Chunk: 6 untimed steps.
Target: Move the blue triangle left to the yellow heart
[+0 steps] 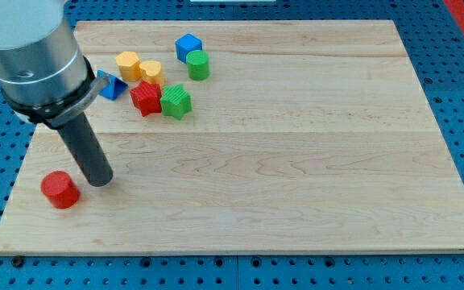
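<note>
Blue pegboard framed the wooden desk [296, 161] on all sides. Over the desk's left part stood the arm [35, 60], its grey housing at the view's top left and its dark rod running down to my tip [99, 182], which rested on the wood near the left edge, toward the near-left corner. No gripper was fitted, so nothing was clenched or released; the rod held nothing.

Just beside my tip, on the view's left and slightly lower, sat the red cylinder [60, 189]; whether they touched I could not tell.

All other blocks were clustered near the desk's far-left corner, well apart from my tip. A red star [146, 97] and a green star [176, 101] sat side by side, touching or nearly so. Toward the far edge from them were the blue cube [188, 47] and, just beside it, the green cylinder [198, 64]. A yellow block [128, 64] of unclear shape sat beside the yellow heart [151, 72], on its left.

Partly hidden behind the arm's housing, the blue triangle [112, 85] lay left of the red star and just below the yellow block, near the heart but not touching it.
</note>
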Motion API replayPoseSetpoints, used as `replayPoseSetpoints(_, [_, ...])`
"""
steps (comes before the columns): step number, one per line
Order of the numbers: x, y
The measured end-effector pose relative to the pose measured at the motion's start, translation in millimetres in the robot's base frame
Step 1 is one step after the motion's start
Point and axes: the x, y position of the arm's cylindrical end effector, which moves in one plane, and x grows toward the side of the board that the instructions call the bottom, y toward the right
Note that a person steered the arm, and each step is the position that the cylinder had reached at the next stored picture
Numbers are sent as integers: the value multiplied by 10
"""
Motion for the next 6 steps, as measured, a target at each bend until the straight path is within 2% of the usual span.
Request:
replayPoseSetpoints(1, [219, -210])
replayPoseSetpoints(3, [-563, -317])
replayPoseSetpoints(4, [-892, -979])
replayPoseSetpoints(6, [-1951, -283])
